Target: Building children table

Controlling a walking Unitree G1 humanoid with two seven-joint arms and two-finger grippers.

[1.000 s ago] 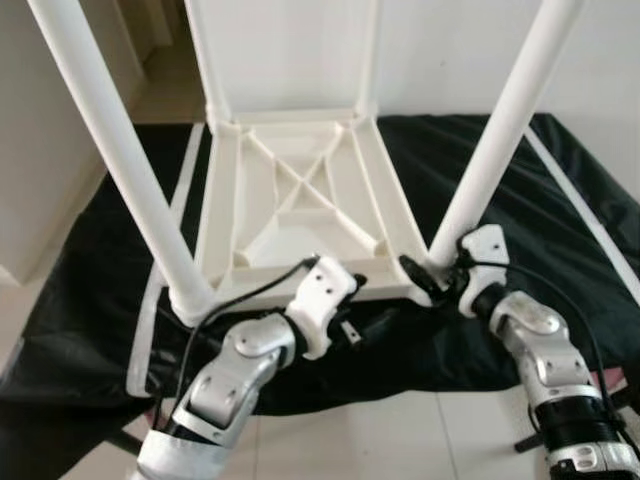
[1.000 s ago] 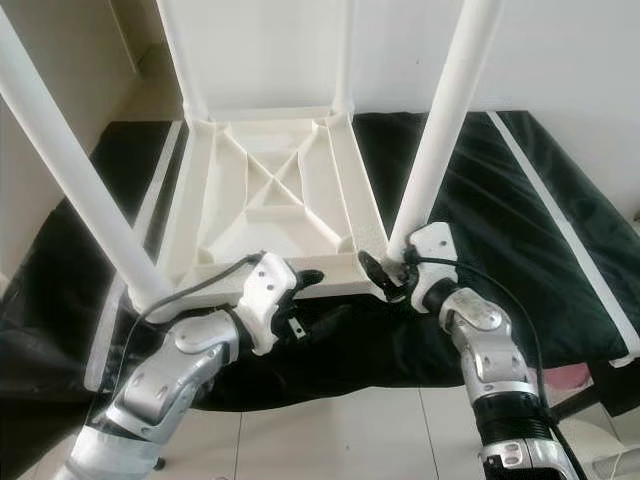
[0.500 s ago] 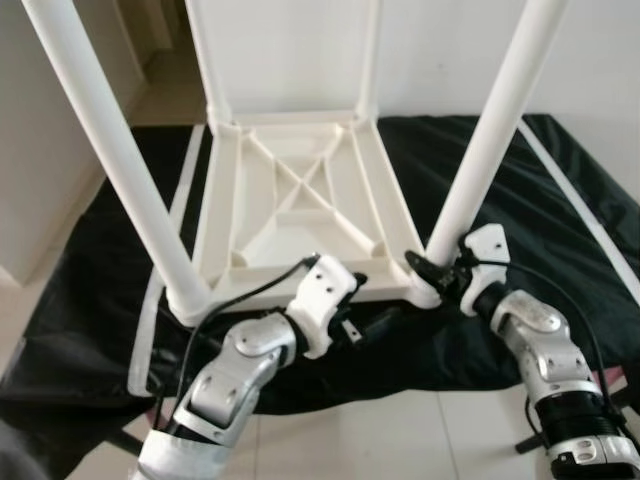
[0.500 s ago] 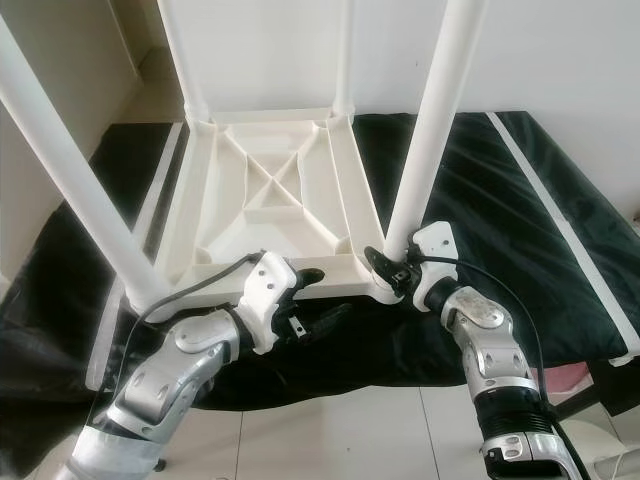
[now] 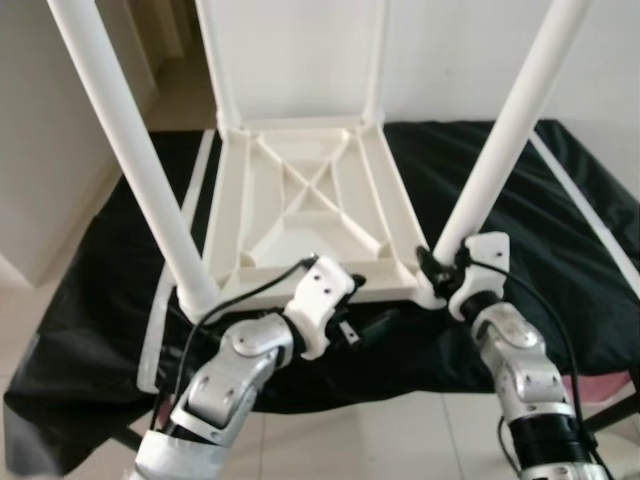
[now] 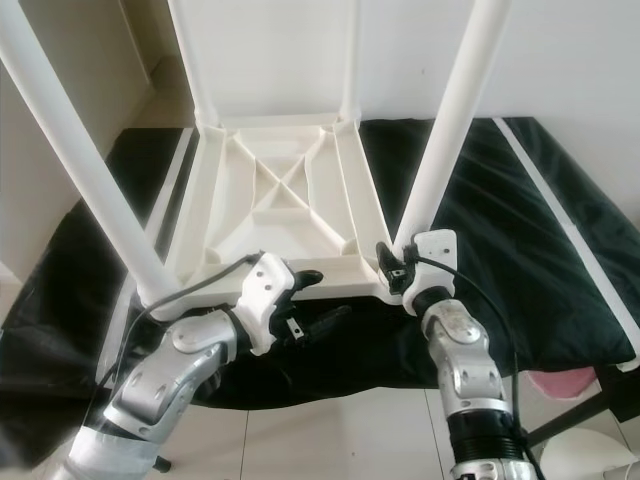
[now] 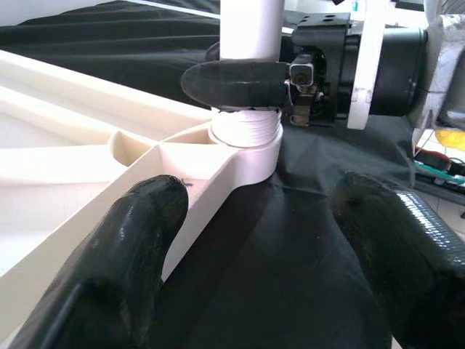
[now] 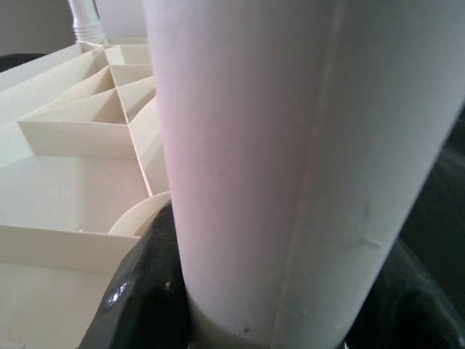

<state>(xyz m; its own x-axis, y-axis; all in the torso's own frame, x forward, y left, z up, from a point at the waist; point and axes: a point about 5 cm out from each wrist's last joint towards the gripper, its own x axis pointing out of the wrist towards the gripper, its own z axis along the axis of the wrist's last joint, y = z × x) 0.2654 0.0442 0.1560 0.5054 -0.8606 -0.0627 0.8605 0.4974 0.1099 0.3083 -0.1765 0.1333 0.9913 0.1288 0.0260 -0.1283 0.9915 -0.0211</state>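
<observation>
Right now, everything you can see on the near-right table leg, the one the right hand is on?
The near-right leg is a smooth white tube, plastic by its look, standing up from the upturned white tabletop and leaning slightly outward. Its ridged foot sits in the round corner socket. The right hand is shut around its base just above the socket, black fingers wrapping it. Its top runs out of frame. The tabletop lies on a black cloth.

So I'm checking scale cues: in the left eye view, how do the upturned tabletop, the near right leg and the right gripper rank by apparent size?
1. Upturned tabletop, largest.
2. Near right leg; nearness to the camera inflates it.
3. Right gripper, clamped at that leg's base, clearly smallest.
</observation>
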